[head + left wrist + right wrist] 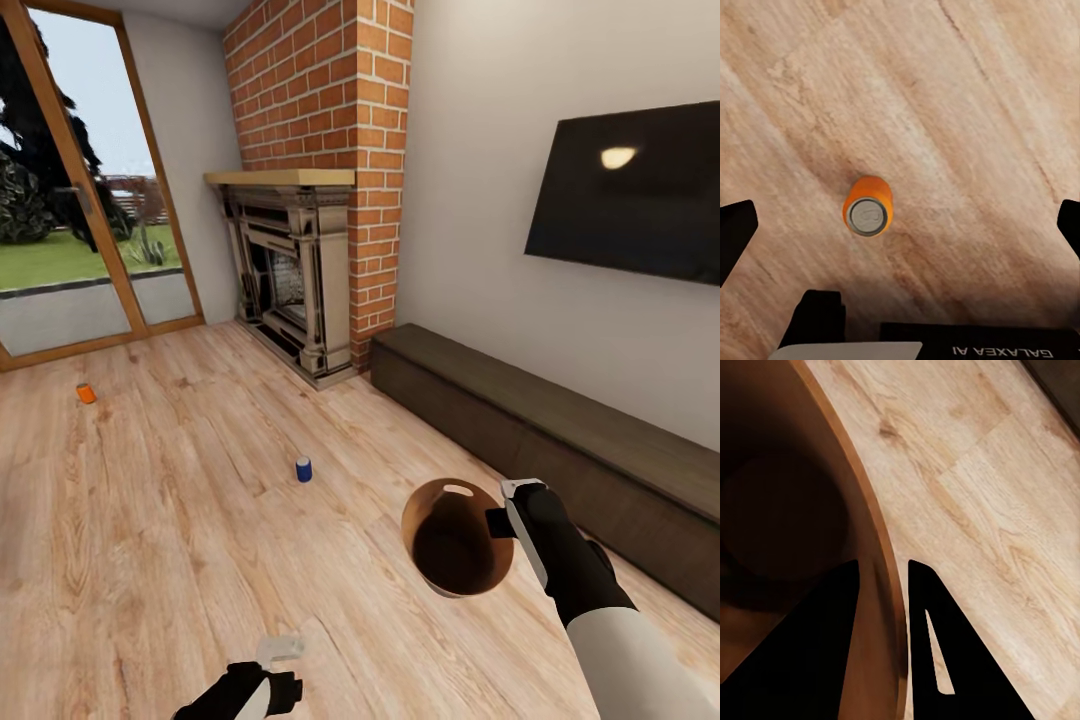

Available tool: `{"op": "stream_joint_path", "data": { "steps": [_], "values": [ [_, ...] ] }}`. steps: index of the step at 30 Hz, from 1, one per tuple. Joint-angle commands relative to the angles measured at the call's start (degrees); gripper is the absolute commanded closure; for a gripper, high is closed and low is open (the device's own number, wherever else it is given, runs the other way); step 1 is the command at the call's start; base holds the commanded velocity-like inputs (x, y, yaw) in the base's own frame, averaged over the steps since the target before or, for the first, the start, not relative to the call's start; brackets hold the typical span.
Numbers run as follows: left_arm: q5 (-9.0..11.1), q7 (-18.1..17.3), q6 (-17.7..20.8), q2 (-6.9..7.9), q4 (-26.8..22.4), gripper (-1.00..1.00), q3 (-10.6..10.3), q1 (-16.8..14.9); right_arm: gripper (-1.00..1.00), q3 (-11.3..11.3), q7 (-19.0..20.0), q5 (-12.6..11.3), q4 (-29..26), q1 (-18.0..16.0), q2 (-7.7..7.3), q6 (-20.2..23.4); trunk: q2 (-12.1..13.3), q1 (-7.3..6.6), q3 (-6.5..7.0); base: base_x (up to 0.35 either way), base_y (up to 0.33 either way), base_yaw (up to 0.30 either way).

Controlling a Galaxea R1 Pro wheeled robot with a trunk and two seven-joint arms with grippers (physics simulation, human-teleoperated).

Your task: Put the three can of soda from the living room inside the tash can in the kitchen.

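The three soda cans are spread over the light wood plank floor [150, 500] of the living room. An orange can [87, 394] stands far off to the left, near the glass door [70, 200]. The dark blue can [304, 469] stands upright in the middle of the floor, well apart from the orange one and nearer the robot. A second orange can [868, 205] shows in the left wrist view, upright on the planks with its grey top facing the camera, between the two dark fingertips [736, 232] at the edges of that picture.

The left claw [900, 232] hangs above this can with its fingers wide apart, touching nothing; in the head view the left arm [245, 690] sits at the near edge of the floor.

The trash can [458, 537] is held up off the floor at the right, its coppery-brown inside turned towards the head camera and the oval handle hole [457, 490] at its far rim. The right claw [498, 523] grips the rim on the right side. In the right wrist view the two black fingers [937, 645] are clamped together on the bin's wall [881, 585], one inside and one outside.

Behind, a red-brick fireplace [300, 280] stands at the far wall, a long low dark cabinet [560, 440] runs along the right wall, and a black wall TV [630, 190] hangs above it.
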Motion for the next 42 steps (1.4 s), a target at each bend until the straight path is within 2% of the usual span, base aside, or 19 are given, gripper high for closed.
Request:
{"op": "stream_joint_path", "data": {
  "steps": [1, 5, 12, 24, 27, 30, 34, 39, 42],
  "values": [
    [0.04, 0.00, 0.00, 0.35, 0.00, -1.00, 0.08, 0.00, 1.00, 0.00, 0.16, -0.44, -0.03, -0.03, 0.01, 0.00, -0.42, 0.22, -0.18, 0.000, 0.000, 0.000],
    [0.03, 0.00, 0.00, 0.88, 0.00, -1.00, 1.25, 0.00, 1.00, 0.00, 0.16, -0.44, -0.03, -0.03, 0.01, 0.00, -2.02, 1.10, -0.89, 0.000, 0.000, 0.000],
    [-0.04, -0.03, -0.03, 1.13, 0.00, -1.00, 1.94, 0.00, 1.00, 0.00, 0.16, -0.44, -0.03, -0.03, 0.01, 0.00, -4.83, 2.64, -2.15, 0.000, 0.000, 0.000],
    [0.00, -0.03, -0.17, 1.19, 0.00, -1.00, 2.08, 0.00, 1.00, -0.02, 0.23, -0.64, -0.43, -0.03, 0.01, 0.00, -4.83, 2.64, -2.15, 0.000, 0.000, 0.000],
    [0.01, -0.05, -0.17, 1.20, 0.00, -1.00, 2.09, 0.00, 1.00, -0.06, 0.24, -0.82, -2.67, 0.05, 0.04, 0.00, -4.83, 2.64, -2.15, 0.000, 0.000, 0.000],
    [0.01, -0.08, -0.22, 1.20, 0.00, -1.00, 2.09, 0.00, 1.00, 0.00, 0.24, -0.89, -8.16, 1.68, 0.15, 0.00, -4.83, 2.64, -2.15, 0.000, 0.000, 0.000],
    [0.01, -0.08, -0.25, 1.20, 0.00, -1.00, 2.07, 0.00, 1.00, 0.00, 0.25, -0.93, -12.75, 3.56, 0.24, 0.00, -4.83, 2.64, -2.15, 0.000, 0.000, 0.000],
    [0.05, -0.09, -0.26, 1.20, 0.00, -1.00, 2.08, 0.00, 1.00, -0.13, 0.25, -0.96, -14.71, 4.13, 0.26, 0.00, -4.83, 2.64, -2.15, 0.000, 0.000, 0.000],
    [0.02, -0.09, -0.26, 1.20, 0.00, -1.00, 2.07, 0.00, 1.00, -0.18, 0.25, -0.96, -15.07, 4.21, 0.50, 0.00, -6.04, 3.30, -2.69, 0.000, 0.000, 0.000]
  ]
}}
